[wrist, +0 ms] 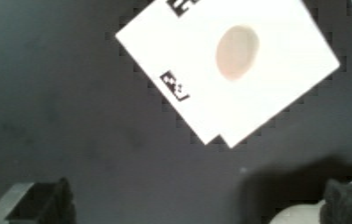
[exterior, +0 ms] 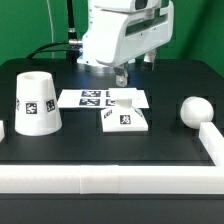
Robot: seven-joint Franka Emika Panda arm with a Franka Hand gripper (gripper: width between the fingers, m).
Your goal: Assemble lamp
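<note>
The flat square lamp base point(exterior: 125, 120) lies on the black table near the middle, with a tag on its front edge. In the wrist view the base point(wrist: 226, 65) shows its round socket hole point(wrist: 239, 50). The tapered shade point(exterior: 36, 102) stands at the exterior view's left. The ball-headed bulb point(exterior: 194, 110) lies at the exterior view's right. My gripper point(exterior: 120, 78) hangs above the table just right of the base. In the wrist view the gripper point(wrist: 191, 205) is open and empty, its fingertips point(wrist: 31, 200) wide apart over bare table.
The marker board point(exterior: 103, 98) lies flat behind the base. A white rail point(exterior: 110, 176) runs along the table's front edge and turns up the exterior view's right side point(exterior: 211, 140). Cables hang at the back.
</note>
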